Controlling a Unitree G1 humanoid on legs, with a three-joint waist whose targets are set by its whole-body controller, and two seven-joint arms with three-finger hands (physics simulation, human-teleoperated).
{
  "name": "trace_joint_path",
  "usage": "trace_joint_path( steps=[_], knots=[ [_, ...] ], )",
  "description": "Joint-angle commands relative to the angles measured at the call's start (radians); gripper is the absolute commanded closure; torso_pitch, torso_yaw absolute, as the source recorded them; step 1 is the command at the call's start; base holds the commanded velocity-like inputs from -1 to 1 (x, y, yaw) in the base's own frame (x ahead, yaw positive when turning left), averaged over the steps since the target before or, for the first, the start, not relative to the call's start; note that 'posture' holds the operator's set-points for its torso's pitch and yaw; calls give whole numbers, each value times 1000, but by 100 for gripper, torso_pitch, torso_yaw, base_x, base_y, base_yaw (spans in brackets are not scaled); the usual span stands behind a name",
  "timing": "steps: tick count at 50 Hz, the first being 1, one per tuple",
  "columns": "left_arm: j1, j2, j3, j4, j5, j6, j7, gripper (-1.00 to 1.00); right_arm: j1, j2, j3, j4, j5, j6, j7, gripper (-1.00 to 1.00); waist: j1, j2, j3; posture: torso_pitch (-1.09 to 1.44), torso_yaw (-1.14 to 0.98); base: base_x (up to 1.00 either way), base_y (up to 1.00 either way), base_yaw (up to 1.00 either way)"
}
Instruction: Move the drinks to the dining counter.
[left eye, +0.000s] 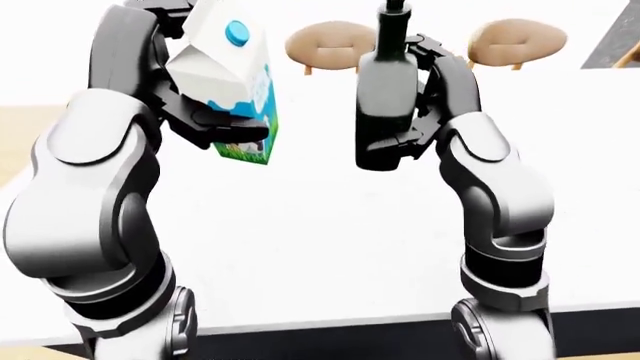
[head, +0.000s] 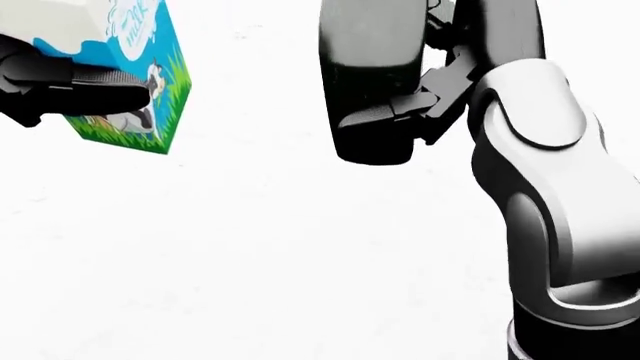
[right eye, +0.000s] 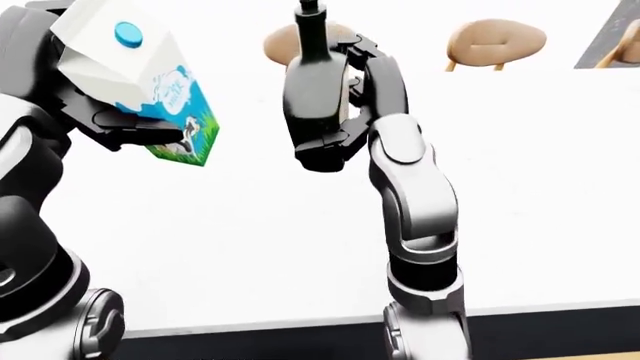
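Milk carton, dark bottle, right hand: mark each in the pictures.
milk carton (right eye: 150, 82): right-eye view, on its white upper side panel.
dark bottle (left eye: 383, 90): left-eye view, on its body below the neck.
right hand (head: 400, 116): head view, at the fingers closed round the bottle.

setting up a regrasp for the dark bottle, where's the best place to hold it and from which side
Grip the dark bottle on its wide straight body, below the shoulder, coming in from the right of the view as the right hand does now. It hangs upright; the neck looks too slim for a steady hold, and the body's curved sides suit opposing fingers.
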Motion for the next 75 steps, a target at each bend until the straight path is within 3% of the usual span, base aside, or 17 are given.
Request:
trace_joint_path(
  steps=[1, 15, 40, 44, 46, 54, 56, 59, 62, 63, 64, 75],
  knots=[
    [-34, 11, 15, -23, 8, -36, 3, 100, -31, 3, -2, -23, -23, -75, -3, 100, 2, 3, -32, 0, 0, 0, 0, 0],
    [-37, 7, 12, -27, 17, -28, -2, 100, -8, 64, 18, 126, -84, -193, -21, 100, 1, 13, -30, 0, 0, 0, 0, 0],
    [-27, 10, 20, -18, 14, -46, -6, 100, -24, 49, -4, 458, -89, -430, -133, 100, 3, 16, -40, 0, 0, 0, 0, 0],
    [-23, 8, 16, -19, 15, -48, -5, 100, -22, 49, -4, 469, -90, -435, -135, 80, 5, 16, -43, 0, 0, 0, 0, 0],
    [-13, 3, 16, -17, 16, -59, -4, 100, -19, 48, -3, 466, -93, -433, -134, 57, 5, 16, -43, 0, 0, 0, 0, 0],
    [-13, 3, 16, -20, 18, -57, -5, 100, -16, 47, -2, 461, -95, -436, -126, 14, 4, 14, -44, 0, 0, 0, 0, 0],
    [-13, 3, 17, -20, 19, -57, -6, 100, -16, 46, -1, 460, -97, -435, -124, -14, 4, 14, -44, 0, 0, 0, 0, 0],
    [-13, 7, 18, -21, 19, -55, -9, 100, -13, 47, -1, 459, -99, -437, -121, -29, 4, 14, -44, 0, 0, 0, 0, 0],
    [-19, 8, 16, -26, 20, -45, -9, 100, -12, 48, -3, 457, -99, -436, -122, -61, 5, 14, -44, 0, 0, 0, 0, 0],
    [-18, 8, 17, -26, 21, -47, -9, 100, -12, 48, -4, 460, -98, -439, -122, -87, 5, 14, -44, 0, 0, 0, 0, 0],
    [-15, 7, 17, -26, 21, -48, -9, 100, -11, 48, -3, 465, -98, -444, -120, -100, 5, 14, -44, 0, 0, 0, 0, 0],
    [-29, 6, 10, -7, 29, -52, -10, 100, -3, 40, -10, 433, -93, -424, -112, -100, 5, 12, -44, 0, 0, 0, 0, 0]
  ],
)
